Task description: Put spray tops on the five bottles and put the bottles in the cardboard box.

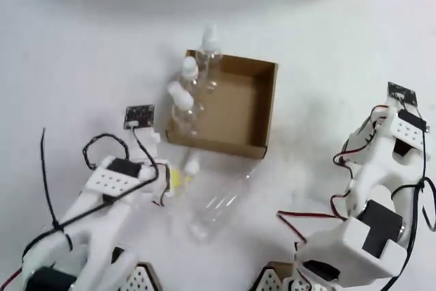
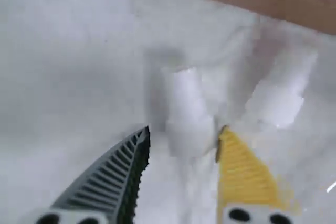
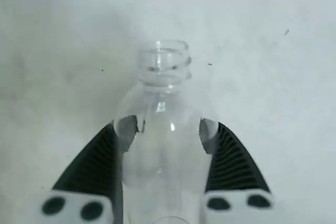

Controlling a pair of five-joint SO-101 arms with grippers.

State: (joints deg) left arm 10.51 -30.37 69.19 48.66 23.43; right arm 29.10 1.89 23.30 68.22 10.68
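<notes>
From above we count one cardboard box (image 1: pixel 262 110), three capped bottles (image 1: pixel 182 103) standing along its left wall, one clear bottle (image 1: pixel 219 202) lying on the table (image 1: pixel 82 46) in front of the box, and one loose spray top (image 1: pixel 193 165) to the right of the left gripper's fingers.

At the left wrist, the fingers stand apart on either side of another spray top, and the yellow one touches it.

At the right wrist, the right gripper (image 3: pixel 165 127) clamps one open-necked bottle (image 3: pixel 164 77) by its body. It is not the lying one.

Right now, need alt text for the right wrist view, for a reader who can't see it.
A clear plastic bottle with no spray top is clamped between the two black ribbed fingers of the right gripper. Its open threaded neck points away from the camera, against a white table.
</notes>
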